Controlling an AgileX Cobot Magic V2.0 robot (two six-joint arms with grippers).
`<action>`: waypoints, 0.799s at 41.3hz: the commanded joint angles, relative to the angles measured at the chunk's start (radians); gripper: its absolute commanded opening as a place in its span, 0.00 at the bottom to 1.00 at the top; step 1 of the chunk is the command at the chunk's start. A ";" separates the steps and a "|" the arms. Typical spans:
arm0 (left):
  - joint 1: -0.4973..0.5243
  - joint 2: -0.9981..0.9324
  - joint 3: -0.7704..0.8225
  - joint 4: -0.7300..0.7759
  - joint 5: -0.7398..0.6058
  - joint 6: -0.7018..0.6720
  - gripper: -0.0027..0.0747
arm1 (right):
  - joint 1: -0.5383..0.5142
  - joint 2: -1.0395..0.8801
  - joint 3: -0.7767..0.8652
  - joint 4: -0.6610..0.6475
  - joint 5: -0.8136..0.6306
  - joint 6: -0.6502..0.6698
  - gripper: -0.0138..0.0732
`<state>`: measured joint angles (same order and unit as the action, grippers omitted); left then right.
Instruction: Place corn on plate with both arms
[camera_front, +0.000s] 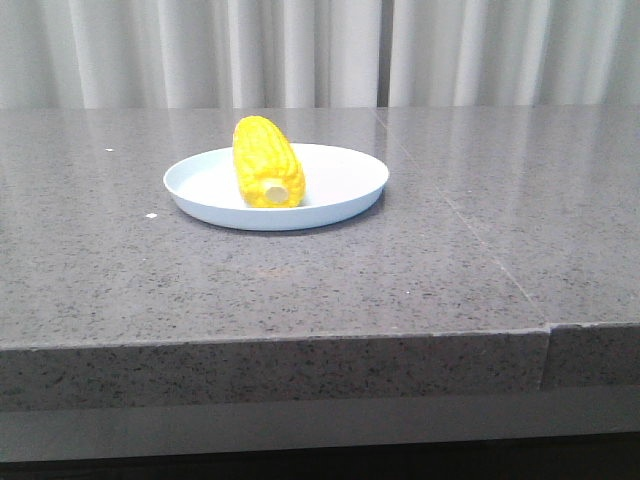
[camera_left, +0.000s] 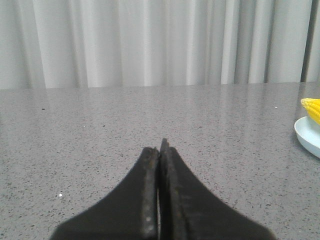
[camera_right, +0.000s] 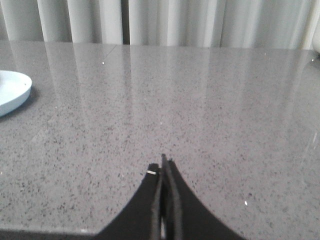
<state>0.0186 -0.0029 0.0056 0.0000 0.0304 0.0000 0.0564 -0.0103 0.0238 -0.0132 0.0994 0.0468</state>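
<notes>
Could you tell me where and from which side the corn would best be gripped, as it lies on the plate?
Grip the corn around its thick middle, coming from above, fingers closing across its width. It lies flat on the plate, stub end toward the camera, so its rounded flanks are free.

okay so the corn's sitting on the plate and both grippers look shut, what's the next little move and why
Probably none beyond holding both arms parked. The corn already lies inside the plate, stub end toward the camera, with nothing touching it. The left gripper and right gripper have jaws pressed together, empty, over bare table away from the plate. The job looks done.
</notes>
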 joint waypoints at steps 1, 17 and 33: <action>-0.008 -0.021 0.004 0.000 -0.091 -0.011 0.01 | -0.010 -0.013 -0.013 0.002 -0.136 -0.008 0.08; -0.008 -0.021 0.004 0.000 -0.091 -0.011 0.01 | -0.010 -0.012 -0.013 0.026 -0.151 0.013 0.08; -0.008 -0.021 0.004 0.000 -0.091 -0.011 0.01 | -0.020 -0.012 -0.013 0.028 -0.156 0.038 0.08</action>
<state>0.0186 -0.0029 0.0056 0.0000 0.0304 0.0000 0.0484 -0.0103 0.0263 0.0138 0.0319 0.0832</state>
